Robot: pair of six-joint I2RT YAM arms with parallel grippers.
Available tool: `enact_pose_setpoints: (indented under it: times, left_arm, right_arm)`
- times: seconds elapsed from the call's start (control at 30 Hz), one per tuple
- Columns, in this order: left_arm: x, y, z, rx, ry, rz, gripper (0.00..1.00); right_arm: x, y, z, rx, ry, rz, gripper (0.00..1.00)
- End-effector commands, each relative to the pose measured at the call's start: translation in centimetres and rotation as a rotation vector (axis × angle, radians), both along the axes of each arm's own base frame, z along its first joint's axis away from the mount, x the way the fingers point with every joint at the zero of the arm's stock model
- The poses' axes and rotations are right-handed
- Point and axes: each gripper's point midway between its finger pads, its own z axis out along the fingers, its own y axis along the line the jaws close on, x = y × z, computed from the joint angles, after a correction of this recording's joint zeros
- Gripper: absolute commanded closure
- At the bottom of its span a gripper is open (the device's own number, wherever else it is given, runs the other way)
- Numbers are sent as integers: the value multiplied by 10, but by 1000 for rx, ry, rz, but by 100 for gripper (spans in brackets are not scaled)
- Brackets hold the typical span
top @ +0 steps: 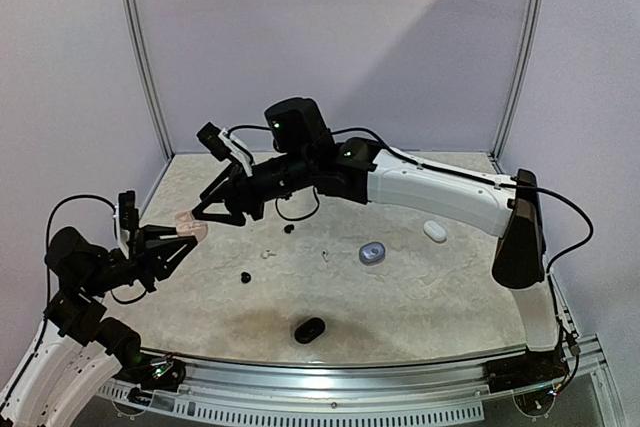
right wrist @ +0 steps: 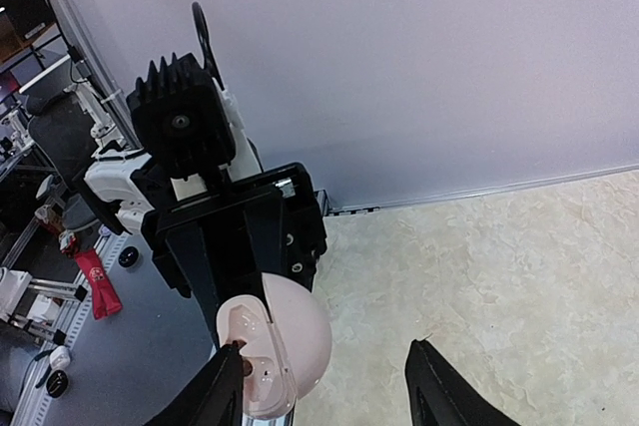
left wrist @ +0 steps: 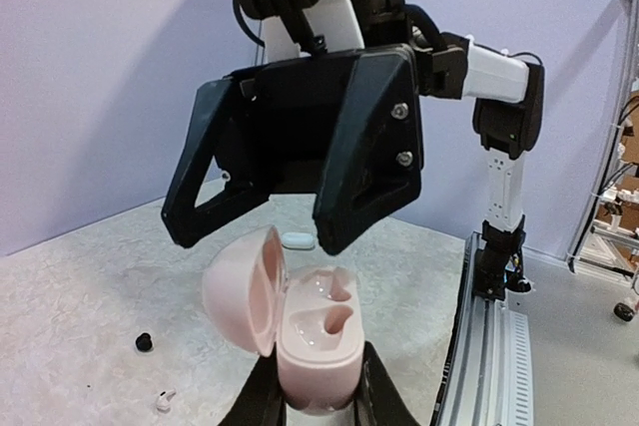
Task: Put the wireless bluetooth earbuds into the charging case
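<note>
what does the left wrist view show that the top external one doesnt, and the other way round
Only left wrist: the open inside of the pink case, with both wells empty. Only top external: a black case and a blue-grey case lying on the table. Both: the left gripper holding the pink case, and the right gripper open over it.

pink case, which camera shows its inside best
Left wrist: the open pink case sits close up, lid tipped left, both wells in sight. Right wrist shows the lid and part of the inside. Top external shows only a tiny pink speck.
</note>
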Motion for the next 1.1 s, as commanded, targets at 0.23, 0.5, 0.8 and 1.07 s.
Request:
enact_pose_setpoints:
  times: [0.23,0.5,0.8,1.07]
  left_arm:
    - [12,7,4,-17,13,68,100]
    - [12,8,4,-16,10,68,100]
    - [12,8,3,-12,5,70,100]
    - [12,8,2,-9,7,71,100]
  right_arm:
    - [132,-84,52,-45,14,-682,45]
    - [198,-166,-95,-582,109,-988,51]
    - [211,-200,-213,-890,116,-891,78]
    - [186,-202,-277,-1002,161,-722,85]
